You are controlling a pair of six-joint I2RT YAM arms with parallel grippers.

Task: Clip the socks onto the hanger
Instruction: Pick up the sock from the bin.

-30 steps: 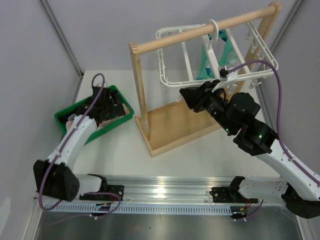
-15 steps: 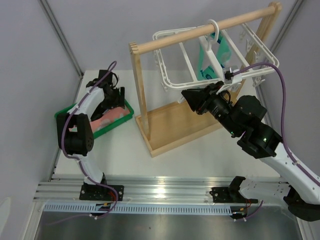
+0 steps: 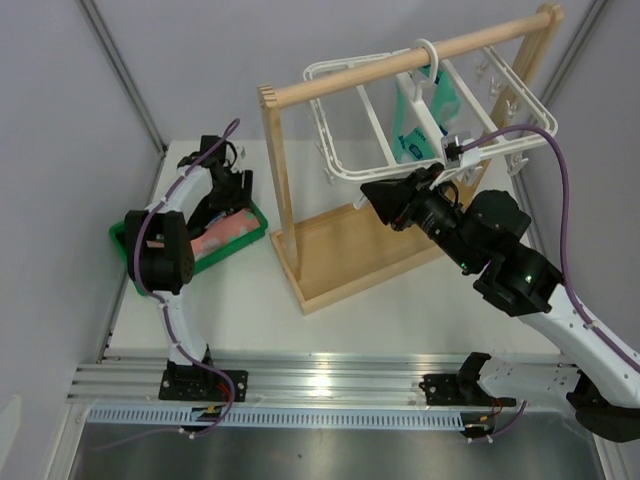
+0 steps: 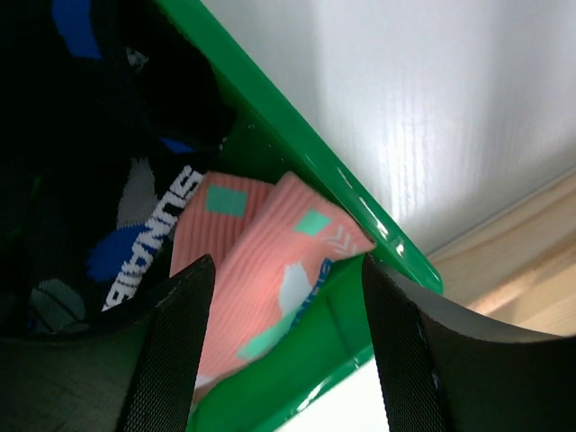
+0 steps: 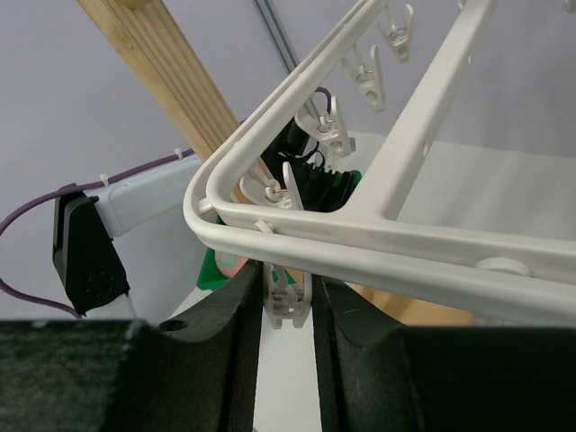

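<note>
1. Your left gripper (image 4: 283, 267) has its jaws apart, and nothing is held in them. One finger stands on each side of the pink socks (image 4: 261, 270), which lie just below the gap.
2. The pink socks are folded flat inside the green tray (image 4: 297, 135). Their top end rests against the tray's wall. In the left wrist view that wall runs from 11 o'clock down to 4 o'clock.
3. The black socks (image 4: 108, 180) lie at 10 o'clock from the pink socks, in the same tray and touching them. They have white letters and blue patches.
4. In the top view the tray sits at about 10 o'clock on the table (image 3: 400, 300). Your left arm bends over it.
5. Your right gripper (image 5: 287, 272) has its jaws closed on a small white clip (image 5: 288, 304). The clip hangs under a rounded corner of the hanger (image 5: 378, 238).
6. The hanger is a white frame with more clips along its edge. Its hook goes over the round rod of the wooden rack (image 3: 400, 60). In the top view it hangs at about 1 o'clock over the table.
7. A teal sock (image 3: 415, 125) hangs from the hanger, at about 12 o'clock from your right gripper in the top view.
8. The pink and black socks are well apart from the hanger. They are at about 9 o'clock from it, past the rack's left post.
</note>
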